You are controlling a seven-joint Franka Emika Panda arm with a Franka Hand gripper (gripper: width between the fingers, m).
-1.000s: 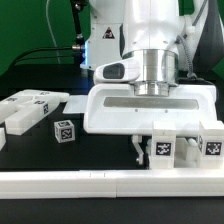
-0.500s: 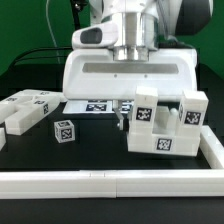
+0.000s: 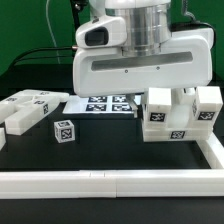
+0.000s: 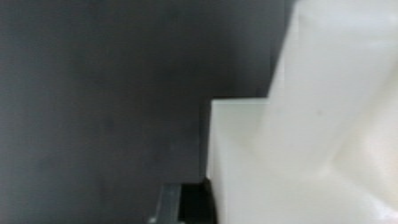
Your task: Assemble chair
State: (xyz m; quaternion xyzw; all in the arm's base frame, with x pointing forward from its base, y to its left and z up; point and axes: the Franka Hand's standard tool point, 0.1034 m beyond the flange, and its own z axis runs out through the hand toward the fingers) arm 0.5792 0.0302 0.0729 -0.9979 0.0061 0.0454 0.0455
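The partly built chair [image 3: 181,116] is a cluster of white tagged blocks at the exterior view's right, inside the rail corner. My gripper [image 3: 141,104] hangs under the broad white hand, just on the chair's left side. Its fingertips are mostly hidden by the hand and the chair. In the wrist view a white chair part [image 4: 311,140] fills one side, very close, with a dark fingertip [image 4: 196,206] at the frame's edge. The jaws are shut on a part of the chair. They hold the chair.
Loose white chair parts lie at the exterior view's left: a flat tagged panel [image 3: 37,99], a block [image 3: 22,117] and a small tagged cube [image 3: 64,130]. The marker board [image 3: 104,103] lies behind the hand. A white border rail [image 3: 100,181] runs along the front and right.
The hand rose. The chair went from low by the front rail, through a tilt, to sitting level and higher in the picture.
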